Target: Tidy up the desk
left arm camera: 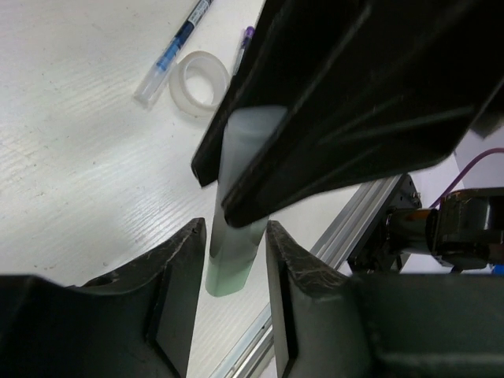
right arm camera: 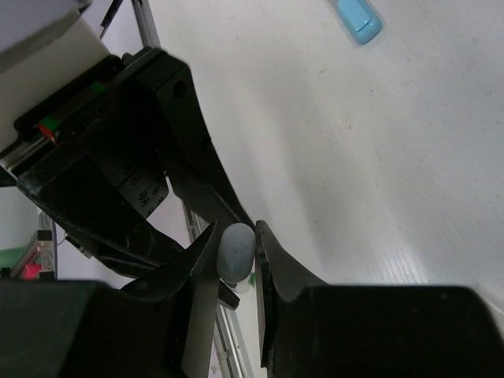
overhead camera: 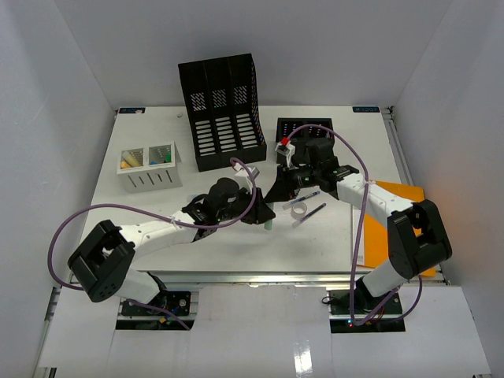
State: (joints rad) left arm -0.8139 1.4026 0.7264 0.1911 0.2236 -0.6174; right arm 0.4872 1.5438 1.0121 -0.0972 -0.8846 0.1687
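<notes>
Left jaws open around and right jaws tight on 1 pale green tube [left arm camera: 236, 244], tape roll [left arm camera: 199, 81] nearby on the desk [left arm camera: 79, 157]

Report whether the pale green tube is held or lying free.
Held: the pale green tube sits between the open jaws of the left gripper near one end and pinched in the right gripper at the other.

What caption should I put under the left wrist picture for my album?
Right gripper clamps one pale green tube over the desk.
</notes>
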